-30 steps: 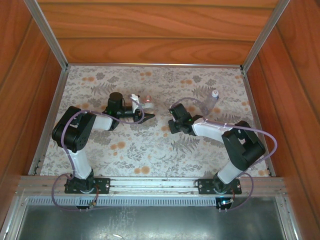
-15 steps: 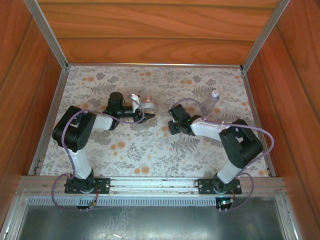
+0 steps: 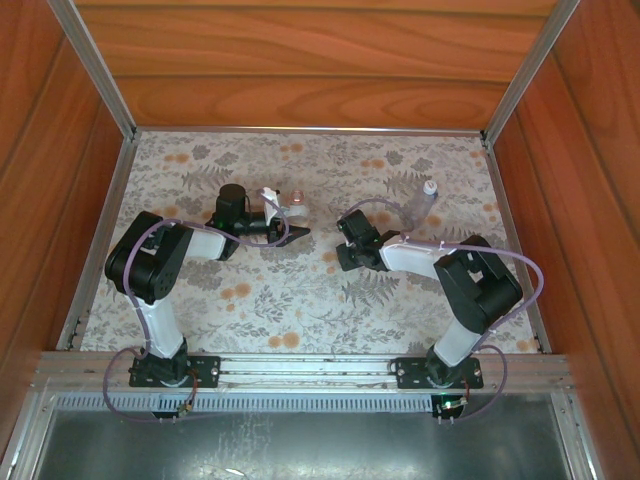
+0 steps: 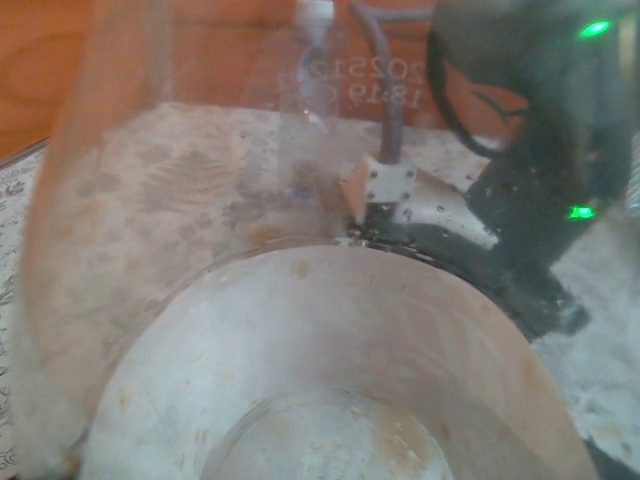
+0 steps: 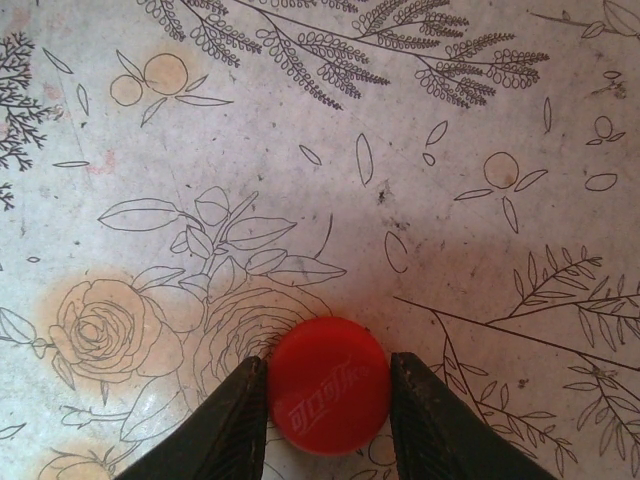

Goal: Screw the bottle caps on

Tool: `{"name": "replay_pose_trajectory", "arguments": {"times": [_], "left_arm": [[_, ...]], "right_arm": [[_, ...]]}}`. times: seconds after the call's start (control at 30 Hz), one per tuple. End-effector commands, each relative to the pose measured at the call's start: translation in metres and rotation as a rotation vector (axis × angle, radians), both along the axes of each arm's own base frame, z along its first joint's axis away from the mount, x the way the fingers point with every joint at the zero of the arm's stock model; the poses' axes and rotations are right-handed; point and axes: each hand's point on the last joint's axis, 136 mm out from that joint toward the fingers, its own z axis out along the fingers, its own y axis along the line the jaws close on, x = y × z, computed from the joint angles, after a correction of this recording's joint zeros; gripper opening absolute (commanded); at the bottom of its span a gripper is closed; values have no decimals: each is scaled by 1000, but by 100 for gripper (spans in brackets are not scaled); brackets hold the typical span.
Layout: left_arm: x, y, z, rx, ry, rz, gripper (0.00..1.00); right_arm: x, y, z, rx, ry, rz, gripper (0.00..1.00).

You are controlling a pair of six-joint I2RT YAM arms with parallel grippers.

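A red bottle cap (image 5: 328,388) lies flat on the floral table cover. My right gripper (image 5: 328,372) points down over it, and its two dark fingers (image 5: 232,420) press against the cap's left and right sides. In the top view the right gripper (image 3: 346,252) stands near the table's middle, hiding the cap. My left gripper (image 3: 290,226) is part open around a clear bottle with a red-and-white label (image 3: 294,206), whose clear shoulder (image 4: 330,350) looms close in the left wrist view. A second plain clear bottle (image 3: 421,204) with a whitish top stands at the right rear.
The floral table cover (image 3: 300,300) is walled in by wooden panels and aluminium rails (image 3: 300,130). The right arm's dark wrist with green lights (image 4: 540,150) faces the left wrist camera. Open surface lies between the arms and the near rail.
The right gripper's fingers have closed in onto the red cap, and the right arm's elbow has shifted slightly left. The left arm and its bottle have not moved.
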Motion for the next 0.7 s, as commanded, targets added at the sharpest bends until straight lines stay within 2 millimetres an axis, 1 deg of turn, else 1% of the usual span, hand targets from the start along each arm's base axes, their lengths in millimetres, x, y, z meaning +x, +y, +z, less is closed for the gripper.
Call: {"name": "replay_pose_trajectory", "arguments": {"times": [0.0, 0.07, 0.1, 0.13, 0.27, 0.53, 0.57, 0.67], "left_arm": [[-9, -1, -25, 33, 131, -23, 61], [-10, -1, -25, 33, 131, -24, 61], [-10, -1, -25, 34, 131, -25, 61], [-10, -1, -26, 35, 132, -23, 61], [-10, -1, -26, 34, 133, -25, 61], [-10, -1, -27, 34, 137, -26, 61], [-10, -1, -27, 34, 136, -27, 61], [-10, -1, -27, 35, 135, -26, 61]], "right_arm": [[5, 2, 10, 11, -20, 1, 35], [4, 2, 10, 6, -13, 3, 35], [6, 3, 20, 20, -31, 4, 35], [5, 3, 23, 22, -31, 7, 34], [2, 0, 26, -5, -10, 17, 35], [0, 1, 38, -1, -4, 27, 35], [-1, 2, 40, 2, 0, 29, 35], [-2, 5, 55, 11, 13, 42, 35]]}}
